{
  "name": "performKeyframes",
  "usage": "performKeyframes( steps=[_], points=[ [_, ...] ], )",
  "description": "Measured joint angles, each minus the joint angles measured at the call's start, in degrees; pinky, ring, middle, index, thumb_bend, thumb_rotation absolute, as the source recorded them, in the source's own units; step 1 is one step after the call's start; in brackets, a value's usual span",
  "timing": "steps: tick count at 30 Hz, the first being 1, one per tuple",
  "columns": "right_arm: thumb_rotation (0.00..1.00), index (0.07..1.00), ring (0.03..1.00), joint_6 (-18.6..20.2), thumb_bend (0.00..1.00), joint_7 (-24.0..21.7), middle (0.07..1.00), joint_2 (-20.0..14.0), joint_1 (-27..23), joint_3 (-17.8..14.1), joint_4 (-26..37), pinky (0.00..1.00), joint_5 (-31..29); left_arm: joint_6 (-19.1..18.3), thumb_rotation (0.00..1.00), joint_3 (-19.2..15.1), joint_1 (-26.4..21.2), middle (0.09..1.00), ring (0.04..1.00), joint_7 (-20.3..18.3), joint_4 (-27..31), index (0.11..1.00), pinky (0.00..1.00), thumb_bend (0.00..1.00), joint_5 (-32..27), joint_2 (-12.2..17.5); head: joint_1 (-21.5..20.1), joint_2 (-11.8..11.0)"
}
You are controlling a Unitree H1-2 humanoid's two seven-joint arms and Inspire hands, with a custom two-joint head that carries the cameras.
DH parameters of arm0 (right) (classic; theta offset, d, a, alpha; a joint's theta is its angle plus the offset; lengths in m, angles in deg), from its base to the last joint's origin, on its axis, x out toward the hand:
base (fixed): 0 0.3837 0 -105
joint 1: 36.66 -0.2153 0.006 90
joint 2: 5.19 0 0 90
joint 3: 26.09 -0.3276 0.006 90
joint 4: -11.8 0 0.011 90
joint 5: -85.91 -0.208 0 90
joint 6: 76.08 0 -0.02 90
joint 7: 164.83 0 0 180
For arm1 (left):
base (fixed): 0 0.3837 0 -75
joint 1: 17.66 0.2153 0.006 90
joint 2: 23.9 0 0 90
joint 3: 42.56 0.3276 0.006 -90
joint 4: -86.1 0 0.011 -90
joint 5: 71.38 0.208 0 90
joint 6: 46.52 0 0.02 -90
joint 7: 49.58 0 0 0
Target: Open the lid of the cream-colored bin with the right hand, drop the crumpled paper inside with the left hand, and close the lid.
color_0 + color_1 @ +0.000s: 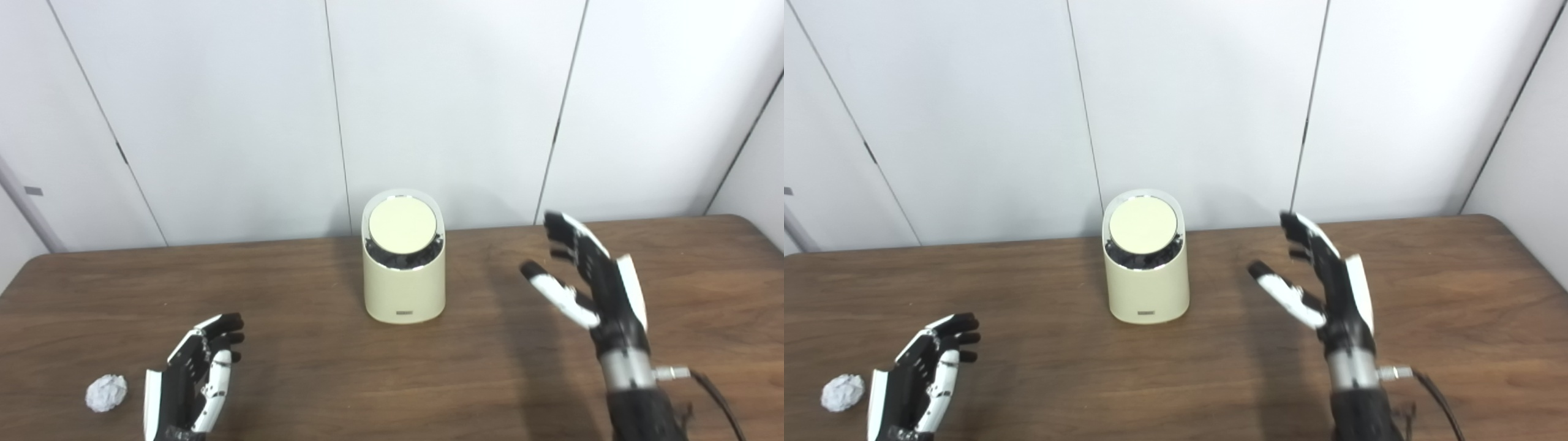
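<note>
Left eye view puts the cream-colored bin [404, 269] at the centre of the frame, upright on the wooden table [318, 367] near its far edge. Its round lid [402, 225] looks tilted within the rim, with dark lining showing below it; whether it counts as shut I cannot tell. By my judgement no step is done yet: the crumpled paper [106, 392] lies at lower left, just beside the left hand [196, 380], untouched. The right hand [588, 288] hovers right of the bin, apart from it. The left hand is part open and the right is opening wide, both holding nothing.
</note>
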Motion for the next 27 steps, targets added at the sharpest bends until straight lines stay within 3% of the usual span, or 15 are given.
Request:
performKeyframes(
  steps=[10, 21, 27],
  points=[
    [0.59, 0.846, 0.813, 6.84, 0.91, -2.08, 0.852, -0.05, -8.74, 2.96, -1.68, 0.68, 2.53, -1.10, 0.60, 0.56, -0.80, 0.715, 0.682, 0.39, -1.10, 0.707, 0.59, 0.20, 1.87, -0.62, 0.17, -0.26],
    [0.46, 0.890, 0.841, 9.87, 0.87, -1.34, 0.868, 2.49, -14.07, 4.58, -7.77, 0.73, 4.29, -1.34, 0.62, 1.54, -1.21, 0.717, 0.687, 0.76, -2.09, 0.705, 0.59, 0.21, 2.67, -1.48, 0.88, -0.88],
    [0.43, 0.883, 0.835, 10.46, 0.92, -0.17, 0.874, 2.72, -15.89, 7.01, -12.47, 0.70, 7.98, -1.63, 0.63, 1.99, -1.58, 0.717, 0.690, 0.83, -2.09, 0.705, 0.59, 0.20, 4.01, -2.04, 1.58, -0.97]
  ],
)
